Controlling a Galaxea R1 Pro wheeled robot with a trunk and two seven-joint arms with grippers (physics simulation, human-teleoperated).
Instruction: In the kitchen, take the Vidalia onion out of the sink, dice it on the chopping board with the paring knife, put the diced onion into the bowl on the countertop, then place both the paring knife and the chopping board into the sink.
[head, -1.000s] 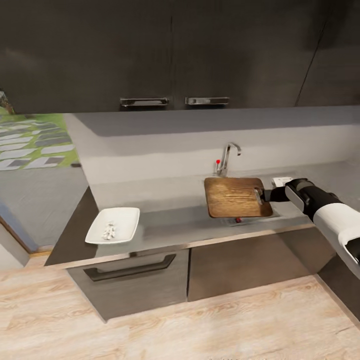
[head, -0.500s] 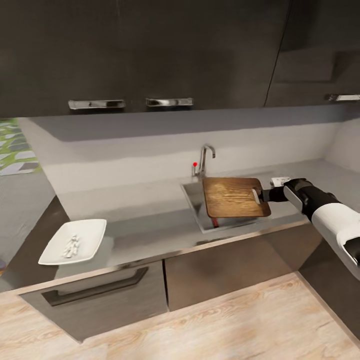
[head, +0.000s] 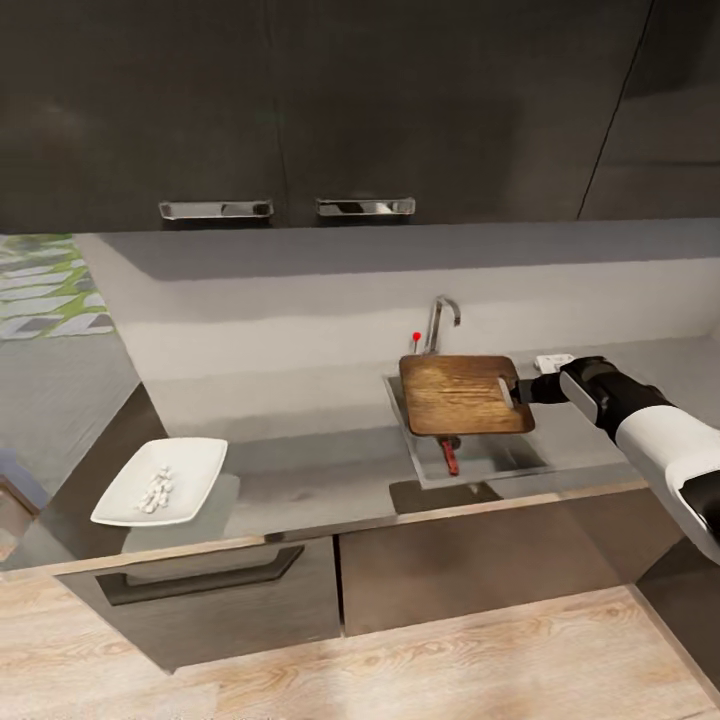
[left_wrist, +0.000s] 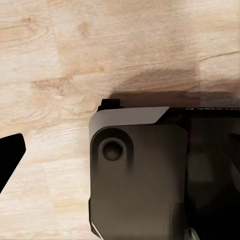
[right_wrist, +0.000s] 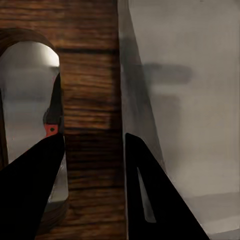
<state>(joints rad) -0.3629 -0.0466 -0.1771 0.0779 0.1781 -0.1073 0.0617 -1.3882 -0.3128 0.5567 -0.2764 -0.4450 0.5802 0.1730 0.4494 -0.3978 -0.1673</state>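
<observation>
1. Your right gripper (head: 517, 392) is clamped on the handle end of the chopping board (head: 462, 394), one finger (right_wrist: 30, 190) through the slot hole and the other (right_wrist: 150, 200) outside the board's end edge, with the wood pinched between them.
2. You are holding the chopping board roughly level over the sink (head: 500, 462), covering the back part of the basin; from the head view you cannot tell whether it touches the rim.
3. The paring knife (head: 449, 454) lies in the sink in front of the board, its dark red handle pointing toward the front edge. In the right wrist view a bit of that red handle (right_wrist: 50, 129) shows through the board's slot.
4. The chrome tap (head: 440, 320) with its red dot stands just behind the board.
5. The bowl (head: 162, 481) sits on the tabletop (head: 320, 470) well to the left of the sink, near the front edge, with the pale bits of diced Vidalia onion (head: 156, 492) piled inside it.
6. A small white object (head: 552, 362) lies on the tabletop behind your right wrist; it is too small to identify.
7. Your left wrist camera looks down at the pale wooden floor (left_wrist: 75, 55) and part of the robot's dark body (left_wrist: 140, 175). One dark finger tip (left_wrist: 10, 155) shows at the picture's edge, so you cannot tell whether the left gripper is apart or together.
</observation>
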